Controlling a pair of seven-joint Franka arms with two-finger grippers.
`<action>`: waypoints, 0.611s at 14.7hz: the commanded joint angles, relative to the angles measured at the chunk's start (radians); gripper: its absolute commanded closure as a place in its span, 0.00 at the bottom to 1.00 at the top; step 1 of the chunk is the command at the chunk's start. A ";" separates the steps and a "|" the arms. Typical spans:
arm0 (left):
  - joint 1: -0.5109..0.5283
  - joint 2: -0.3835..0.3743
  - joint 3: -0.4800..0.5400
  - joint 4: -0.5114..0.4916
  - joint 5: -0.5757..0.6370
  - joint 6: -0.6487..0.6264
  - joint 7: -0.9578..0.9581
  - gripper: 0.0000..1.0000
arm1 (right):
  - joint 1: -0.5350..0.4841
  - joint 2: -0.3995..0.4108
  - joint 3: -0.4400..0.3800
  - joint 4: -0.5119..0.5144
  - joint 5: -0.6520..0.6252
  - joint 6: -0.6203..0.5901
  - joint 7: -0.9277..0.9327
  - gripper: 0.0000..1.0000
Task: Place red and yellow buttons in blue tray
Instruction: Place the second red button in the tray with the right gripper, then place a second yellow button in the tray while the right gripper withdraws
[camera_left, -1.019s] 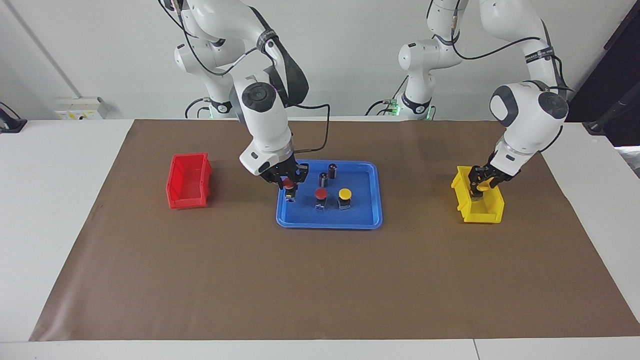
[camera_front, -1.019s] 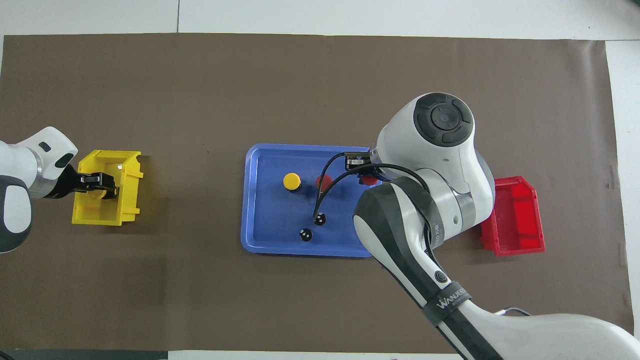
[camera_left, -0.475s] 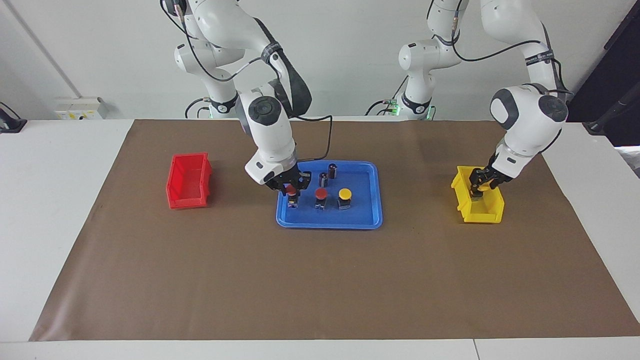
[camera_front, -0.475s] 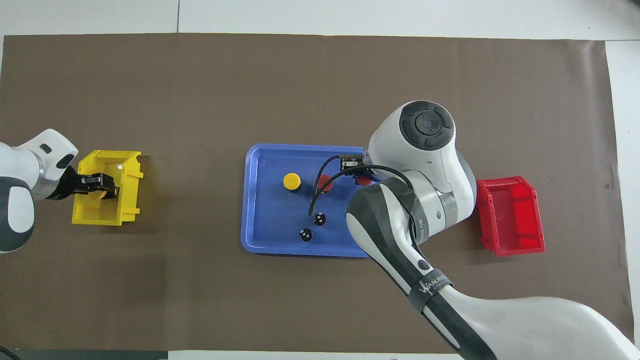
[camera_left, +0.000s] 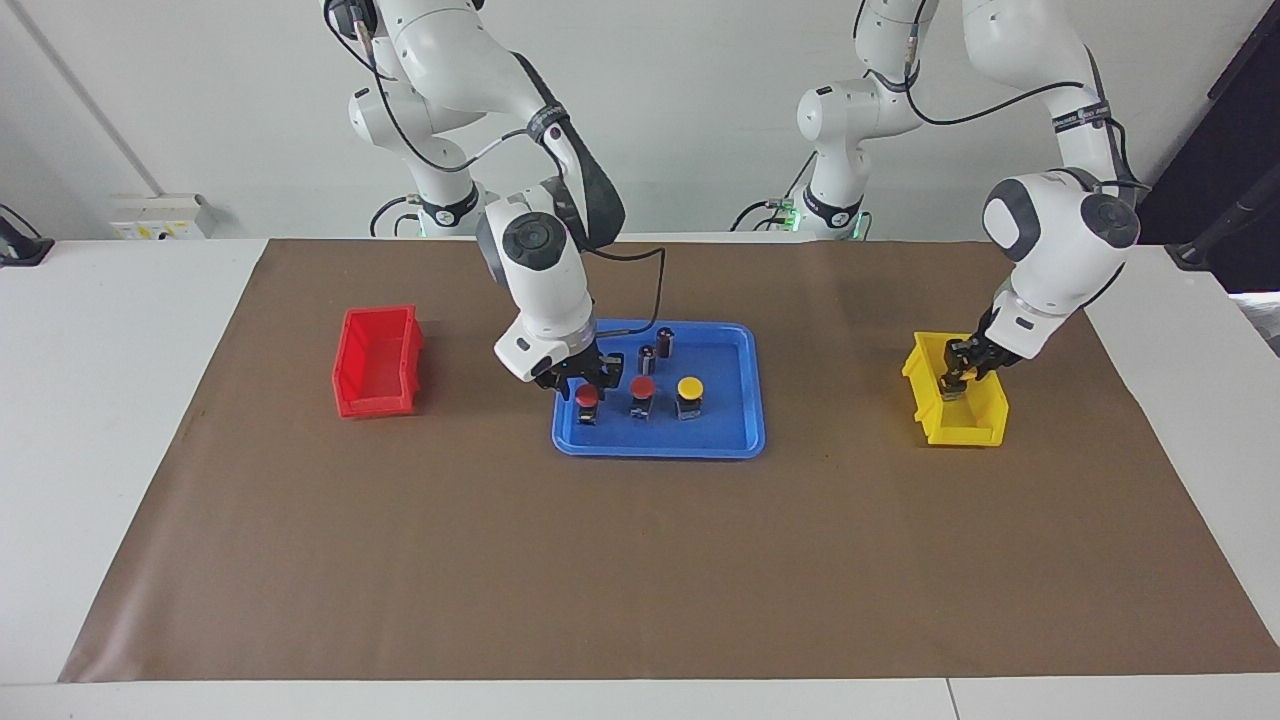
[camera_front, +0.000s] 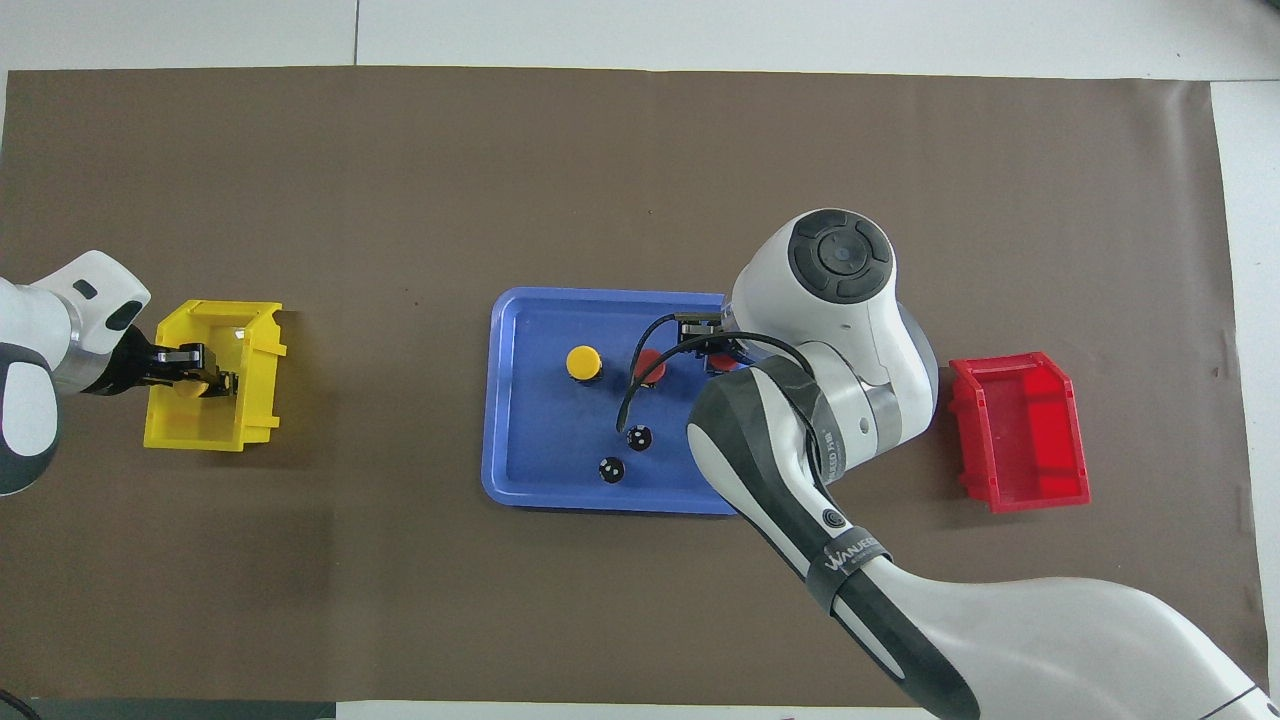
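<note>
Nearest the robots in the blue tray (camera_left: 660, 452) stand two dark cylinders (camera_left: 665, 340). Next come three upright buttons, caps up and long axes vertical: two red buttons (camera_left: 642, 388) and one yellow button (camera_left: 690, 387). The right gripper (camera_left: 582, 378) hangs over the end red one; I cannot tell its grip. The left gripper (camera_left: 958, 382), inside the yellow bin (camera_left: 975, 425), is clenched on the second yellow button (camera_front: 193, 386). One red bin (camera_left: 375, 400) sits toward the right arm's end.

Right arm: reaches down over table centre, wrist tilted; right gripper (camera_left: 579, 383) low, fingers parted. Left arm: bent at its own end of the table; left gripper (camera_left: 957, 381) angled downward, fingers closed on a yellow button
</note>
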 joint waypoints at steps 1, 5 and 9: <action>-0.011 -0.004 0.000 0.156 -0.007 -0.203 -0.004 0.86 | -0.030 -0.027 -0.008 0.054 -0.035 -0.049 -0.018 0.00; -0.179 0.019 -0.010 0.335 -0.006 -0.344 -0.213 0.86 | -0.170 -0.050 -0.007 0.273 -0.104 -0.302 -0.022 0.00; -0.404 0.062 -0.011 0.310 -0.013 -0.234 -0.472 0.87 | -0.280 -0.096 -0.007 0.373 -0.105 -0.464 -0.096 0.00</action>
